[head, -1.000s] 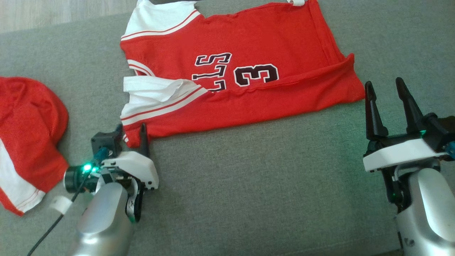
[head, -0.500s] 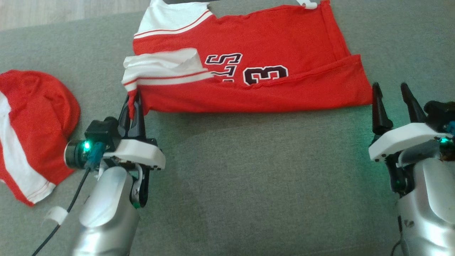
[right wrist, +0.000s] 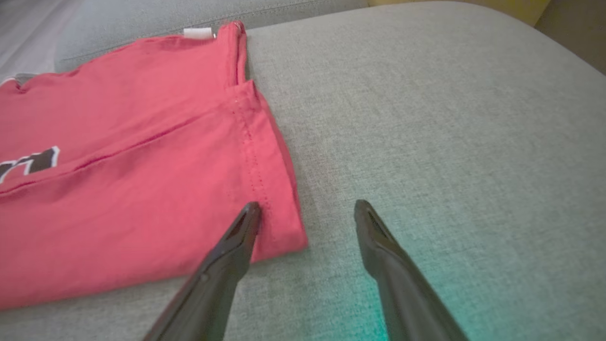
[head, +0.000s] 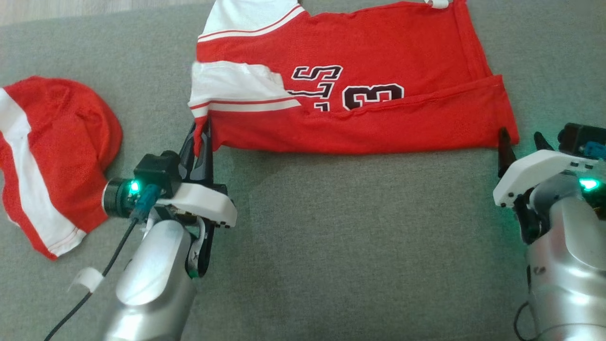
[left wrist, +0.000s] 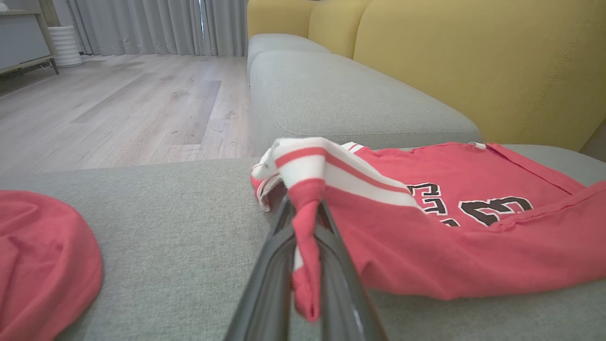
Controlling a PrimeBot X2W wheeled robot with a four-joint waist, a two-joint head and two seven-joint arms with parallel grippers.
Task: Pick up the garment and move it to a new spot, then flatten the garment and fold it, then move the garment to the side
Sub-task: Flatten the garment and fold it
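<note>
Left pincer (head: 201, 131), jaws shut on the near left corner of the red basketball jersey (head: 402, 52): a twist of red cloth and white striped trim is nipped between the two dark fingers and hangs out below them in the left wrist view. The corner is raised off the cushion, so the white armhole panel buckles over beside the lettering; a grip at the corner is judged to let the near edge be carried as one line. Right pincer (head: 521, 136), jaws wide and holding nothing, stands at the opposite near corner: in the right wrist view one finger (right wrist: 227, 260) lies over the hemmed corner and the other over bare cushion, so the pincer straddles the corner, judged ready to close. The jersey lies across the far half of the grey sofa cushion (head: 355, 246), its near edge doubled up over the number, so the folding step is judged under way. A second red-and-white garment (head: 57, 142) lies well apart at the left. Yellow backrest (left wrist: 473, 57) and wooden floor (left wrist: 118, 104) lie beyond
</note>
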